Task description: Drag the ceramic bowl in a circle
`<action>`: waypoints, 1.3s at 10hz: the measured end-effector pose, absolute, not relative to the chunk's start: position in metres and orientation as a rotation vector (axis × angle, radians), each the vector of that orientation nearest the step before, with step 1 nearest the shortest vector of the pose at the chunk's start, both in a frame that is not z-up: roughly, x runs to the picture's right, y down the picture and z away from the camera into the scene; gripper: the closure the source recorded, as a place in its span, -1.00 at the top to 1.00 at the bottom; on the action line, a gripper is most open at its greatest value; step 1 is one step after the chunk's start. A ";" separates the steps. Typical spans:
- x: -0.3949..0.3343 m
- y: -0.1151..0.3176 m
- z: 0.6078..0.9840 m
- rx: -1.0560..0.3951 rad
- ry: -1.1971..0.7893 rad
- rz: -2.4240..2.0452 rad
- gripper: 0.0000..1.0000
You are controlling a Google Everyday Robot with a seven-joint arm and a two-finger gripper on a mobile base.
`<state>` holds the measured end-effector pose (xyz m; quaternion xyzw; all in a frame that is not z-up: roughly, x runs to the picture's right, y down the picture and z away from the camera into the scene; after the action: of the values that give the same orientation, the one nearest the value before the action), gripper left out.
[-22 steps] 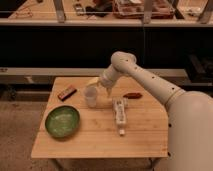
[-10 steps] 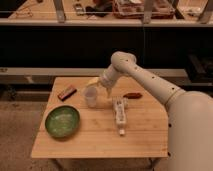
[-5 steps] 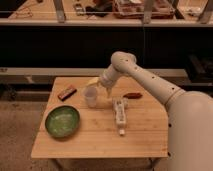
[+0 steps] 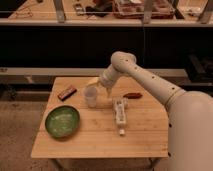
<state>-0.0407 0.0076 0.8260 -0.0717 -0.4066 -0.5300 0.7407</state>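
Here's the wooden table, and the ceramic bowl sits on its front-left part, upright, glossy green with a paler inside, close to the left edge. It stands alone there, with bare wood all round it. The white arm reaches in from the right, elbow high, and bends down toward the middle of the table. Its tool points downward just to the right of a small white cup, very near it; whether the two touch is not clear. The tool is spread, but whether it has hold of anything, I cannot tell from this angle. It is well apart from the bowl, which lies down and to the left, past the cup. Behind the cup there's something pale yellow, too small to name. A dark brown bar lies near the back-left edge, a reddish-brown item lies right of the tool, and a long white tube-like pack lies lengthwise toward the front, right of centre.
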 end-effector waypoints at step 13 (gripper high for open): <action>-0.155 0.132 0.819 -0.294 -0.803 -1.394 0.60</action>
<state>-0.1553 0.1316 0.8187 -0.1312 -0.3584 -0.6218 0.6838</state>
